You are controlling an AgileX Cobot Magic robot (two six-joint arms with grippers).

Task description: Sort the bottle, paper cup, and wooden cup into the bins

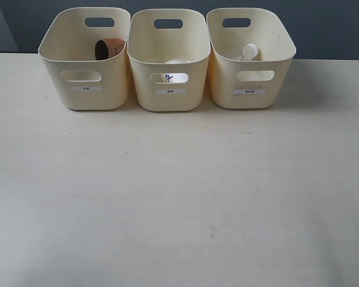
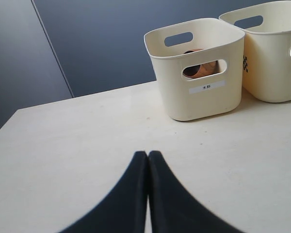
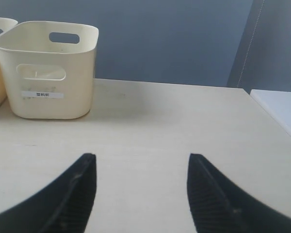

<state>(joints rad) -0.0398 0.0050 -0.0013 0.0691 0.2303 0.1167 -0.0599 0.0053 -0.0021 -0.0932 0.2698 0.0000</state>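
Note:
Three cream bins stand in a row at the back of the table. The wooden cup (image 1: 110, 48) lies inside the left bin (image 1: 84, 89) and shows through its handle cutout (image 2: 200, 69). The paper cup (image 1: 176, 61) rests in the middle bin (image 1: 170, 98), its dark print visible through the cutout. The bottle (image 1: 249, 52), white cap up, lies in the right bin (image 1: 251, 98). My left gripper (image 2: 148, 153) is shut and empty, well above the table and well short of the left bin (image 2: 199, 104). My right gripper (image 3: 141, 158) is open with nothing between its fingers, short of the right bin (image 3: 48, 104). Neither gripper shows in the exterior view.
The pale table (image 1: 179, 197) stretches in front of the bins. A dark blue wall (image 1: 323, 24) stands behind them. In the right wrist view the table's side edge (image 3: 274, 121) runs near a white surface (image 3: 281, 104).

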